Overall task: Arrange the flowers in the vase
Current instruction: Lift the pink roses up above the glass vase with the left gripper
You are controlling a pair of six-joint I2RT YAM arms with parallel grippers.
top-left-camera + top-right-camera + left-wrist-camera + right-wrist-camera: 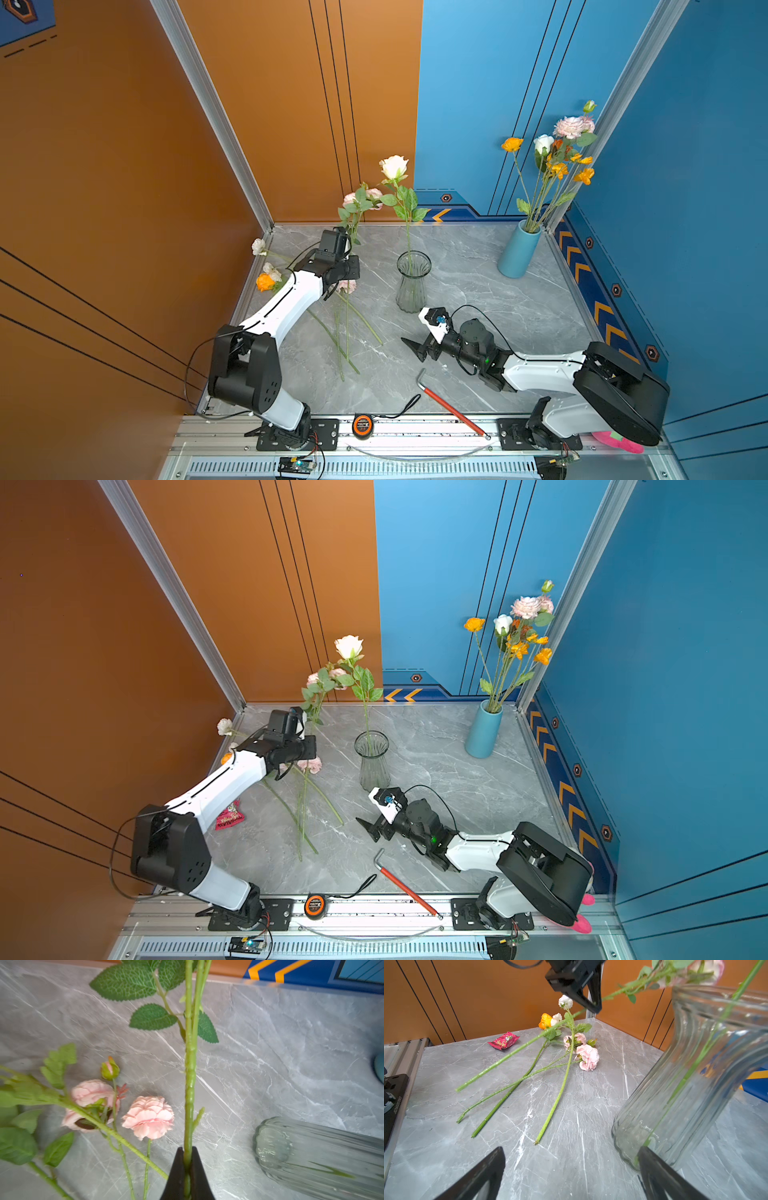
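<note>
Flowers: green-stemmed fakes with leaves. One cream rose is standing in the glass vase mid-table. Three loose stems with pink, white and orange blooms are lying crossed on the marble table, left of the vase. Left gripper is pinching a pink-bloomed stem tight and holding it tilted above that pile, with the left arm reaching out over it. Right gripper is sitting low with its fingers spread wide, gripping nothing, one finger just beside the vase base.
</note>
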